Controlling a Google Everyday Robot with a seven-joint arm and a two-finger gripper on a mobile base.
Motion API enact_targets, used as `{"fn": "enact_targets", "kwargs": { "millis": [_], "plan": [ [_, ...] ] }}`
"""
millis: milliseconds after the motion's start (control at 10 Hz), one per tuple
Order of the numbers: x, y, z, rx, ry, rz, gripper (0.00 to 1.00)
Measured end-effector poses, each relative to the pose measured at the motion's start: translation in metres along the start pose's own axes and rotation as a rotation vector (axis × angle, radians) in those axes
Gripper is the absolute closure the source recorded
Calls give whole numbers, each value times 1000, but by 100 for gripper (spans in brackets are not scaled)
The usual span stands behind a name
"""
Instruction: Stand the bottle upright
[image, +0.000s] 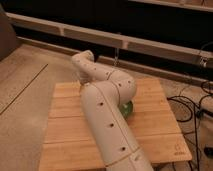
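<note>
The white arm (107, 125) is reaching up from the bottom centre of the frame, bending at its elbow (122, 90) and doubling back toward the centre left. There the wrist (84, 62) is pointing downward, and the gripper is sitting hidden behind the arm.

Arm (107, 120) hides claw & bottle at far-left of table (160, 125); green bowl (128, 109) mostly covered.

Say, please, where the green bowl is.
In the camera view, the green bowl sits right of centre on the table, behind the arm; the claw is out of sight.
</note>
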Motion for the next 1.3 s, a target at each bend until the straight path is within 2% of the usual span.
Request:
{"fn": "enact_targets", "kwargs": {
  "millis": [100, 200, 600, 700, 900, 1200, 1300],
  "plan": [
    [-3, 1, 1, -3, -5, -8, 39],
    [-6, 1, 1, -7, -12, -17, 47],
    [-9, 5, 5, -33, -26, -25, 90],
    [-8, 4, 4, -36, -26, -21, 98],
    [-14, 1, -9, -32, -58, -19, 100],
    [-37, 3, -58, -29, -176, -42, 100],
    [-45, 11, -77, -38, -225, -68, 100]
  ]
}}
